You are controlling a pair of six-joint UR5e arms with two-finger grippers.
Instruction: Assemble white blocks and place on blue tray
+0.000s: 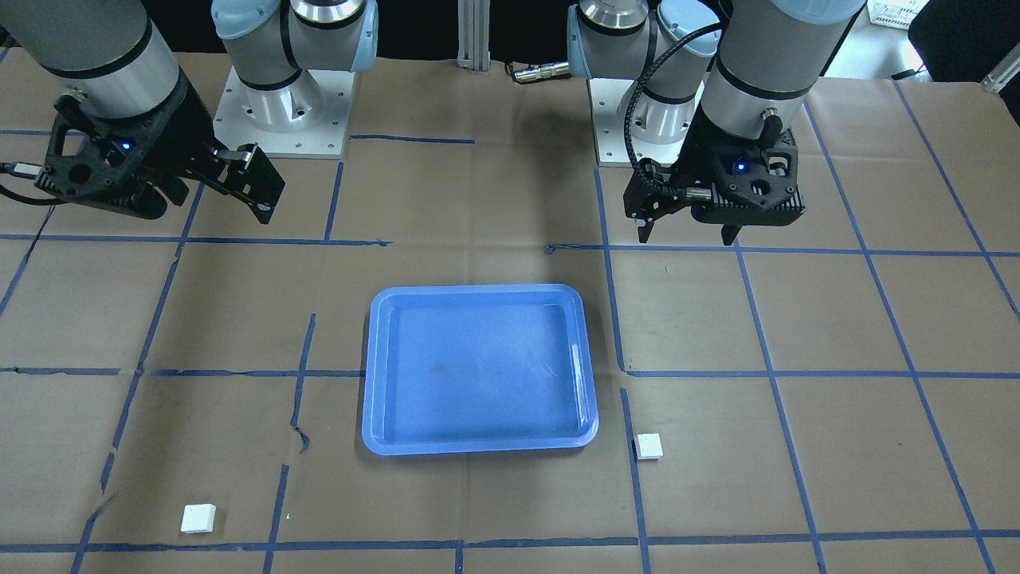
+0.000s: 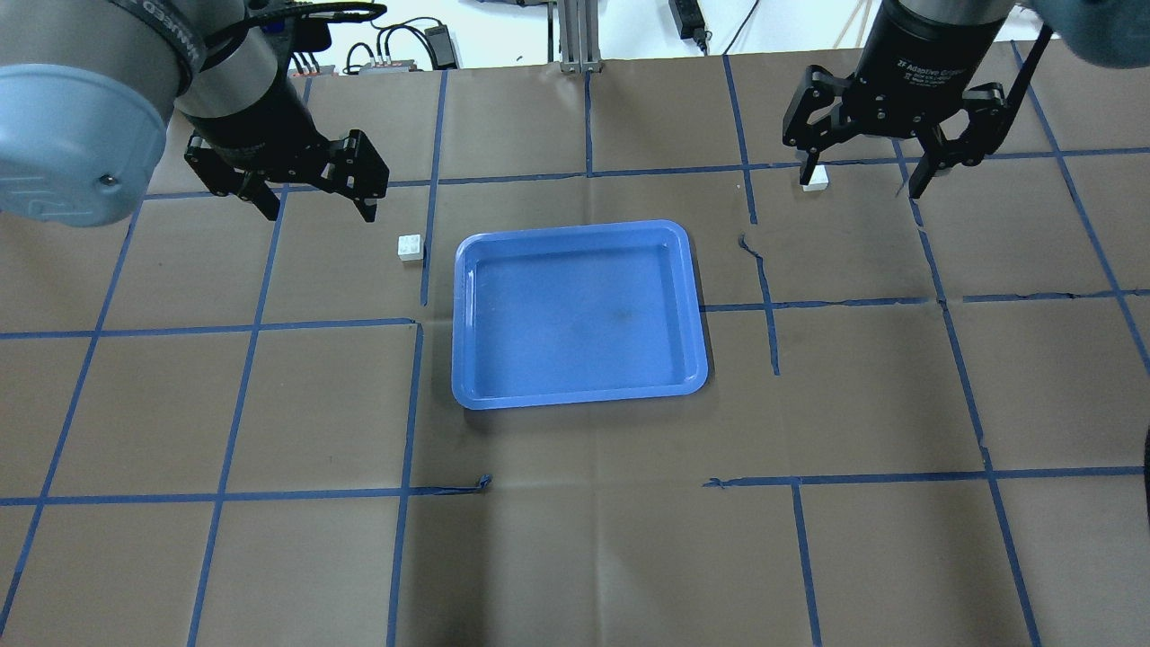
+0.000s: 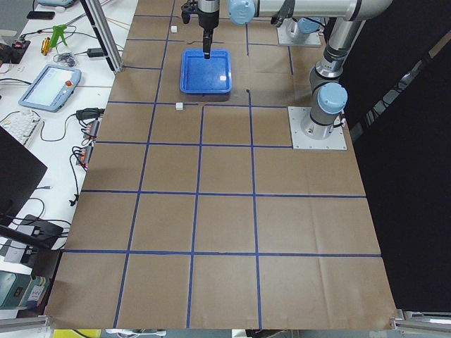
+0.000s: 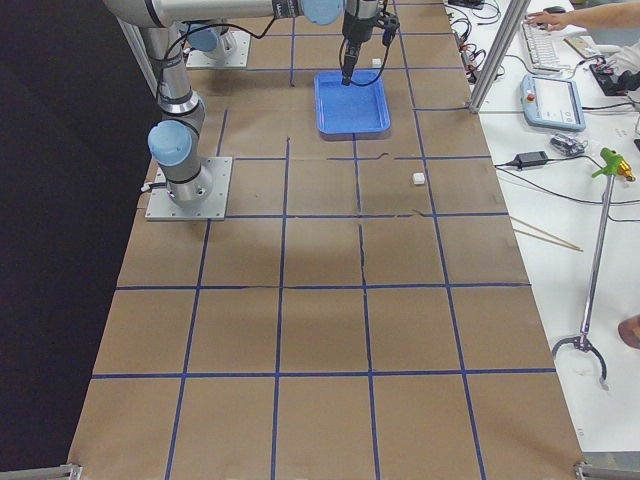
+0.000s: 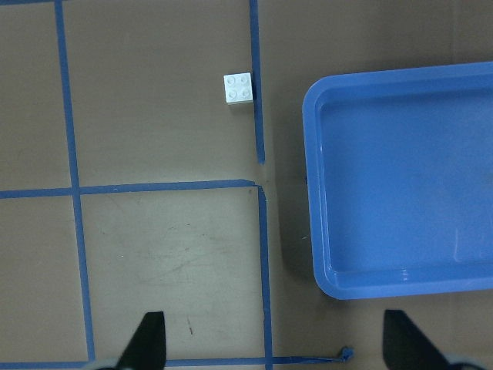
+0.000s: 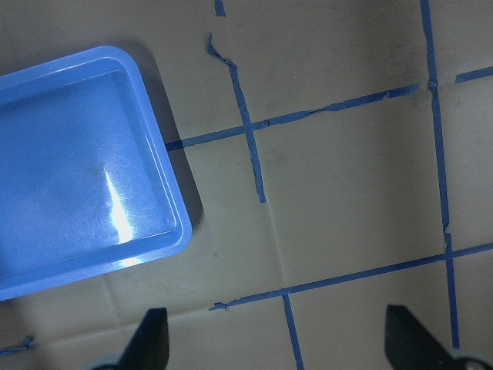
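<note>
The blue tray (image 2: 575,400) lies empty at mid-table, also in the front view (image 1: 478,446). One white block (image 2: 411,247) sits studs up just off the tray's left far corner, and shows in the left wrist view (image 5: 238,88) and the front view (image 1: 649,446). The other white block (image 2: 815,182) lies at the far right, but at the near left in the front view (image 1: 198,518). My left gripper (image 2: 319,211) hovers open and empty beside the first block. My right gripper (image 2: 862,184) hovers open and empty, one finger partly covering the second block. The right wrist view shows no block.
Brown paper with a blue tape grid covers the table. The two arm bases (image 1: 279,119) stand on the robot's side of the table. Cables and devices lie beyond the far edge (image 2: 404,54). The tray's rim shows in both wrist views (image 5: 316,193) (image 6: 166,169).
</note>
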